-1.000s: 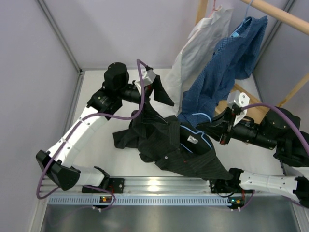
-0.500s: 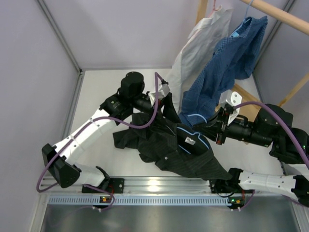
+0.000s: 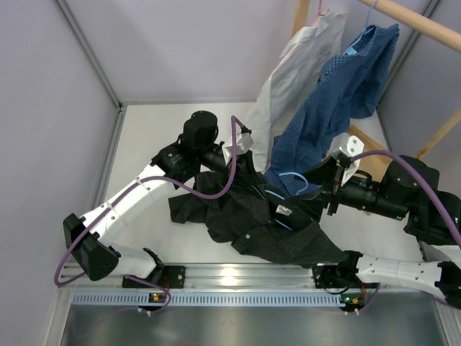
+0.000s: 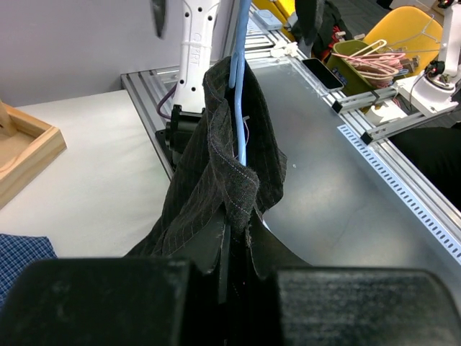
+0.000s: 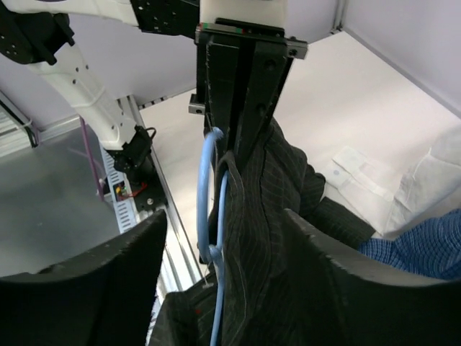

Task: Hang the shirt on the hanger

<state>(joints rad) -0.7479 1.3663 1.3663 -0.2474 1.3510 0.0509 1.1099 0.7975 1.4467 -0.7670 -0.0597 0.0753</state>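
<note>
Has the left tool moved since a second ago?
Yes. The left tool has shifted right and toward the near edge, closing in on the black shirt.

bare table (image 3: 144, 126) free on my far left, white shirt (image 3: 288, 79) and blue shirt (image 3: 338, 86) hang blocking far right, black shirt (image 3: 245, 216) heaped across the middle

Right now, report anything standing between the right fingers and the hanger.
Nothing visible does. The bare wire of the hanger hangs in the gap between the open right fingers. The shirt drapes beside it, and the left fingers clamp the shirt beyond.
</note>
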